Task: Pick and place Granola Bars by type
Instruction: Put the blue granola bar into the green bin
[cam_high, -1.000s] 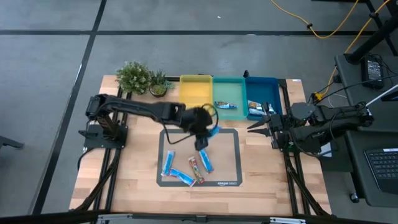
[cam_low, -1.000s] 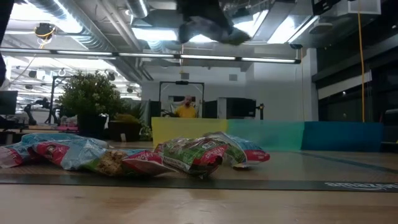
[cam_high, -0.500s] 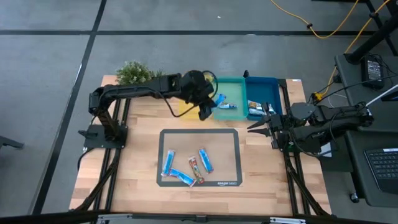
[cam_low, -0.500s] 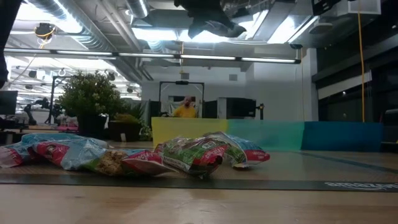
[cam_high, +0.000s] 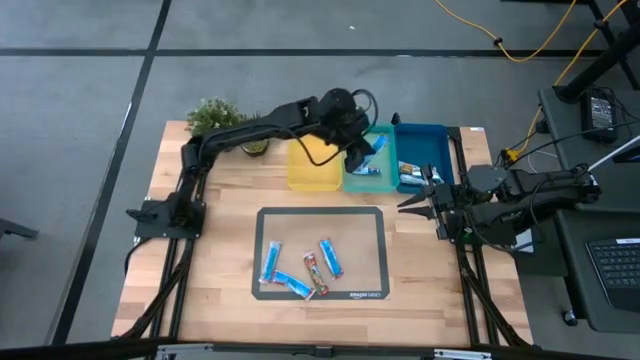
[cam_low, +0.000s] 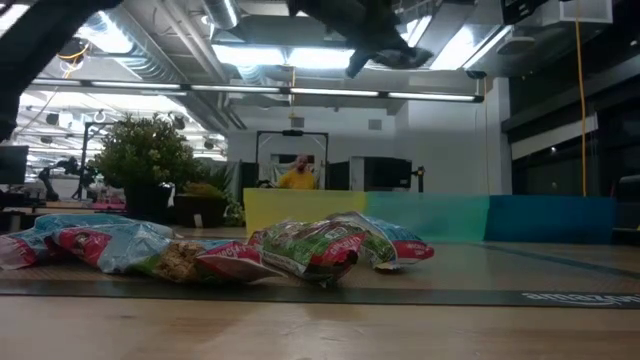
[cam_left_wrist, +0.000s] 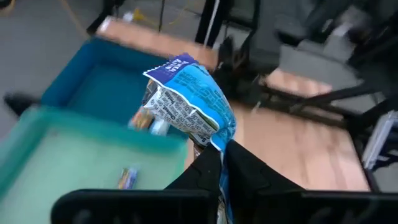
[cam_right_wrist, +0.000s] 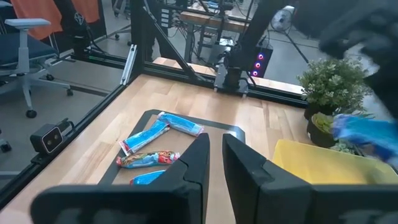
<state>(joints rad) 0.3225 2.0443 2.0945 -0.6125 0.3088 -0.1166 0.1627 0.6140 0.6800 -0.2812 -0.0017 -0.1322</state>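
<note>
Wooden table (cam_high: 220, 250), dark mat (cam_high: 355, 222), concrete floor (cam_high: 80, 100)

Even overhead light, with motion blur around the moving arm

Ceiling light strips (cam_low: 300, 55) glare white across the top of the low view; the desk (cam_high: 220, 250) lies evenly lit with faint shadows. The left wrist view smears at its edges, and the blue bar (cam_right_wrist: 367, 134) blurs at the right wrist view's right.

My left arm stretches far forward, its gripper (cam_high: 362, 152) clamped tight; my right gripper (cam_high: 412, 199) waits at the side, fingers nearly together.
</note>
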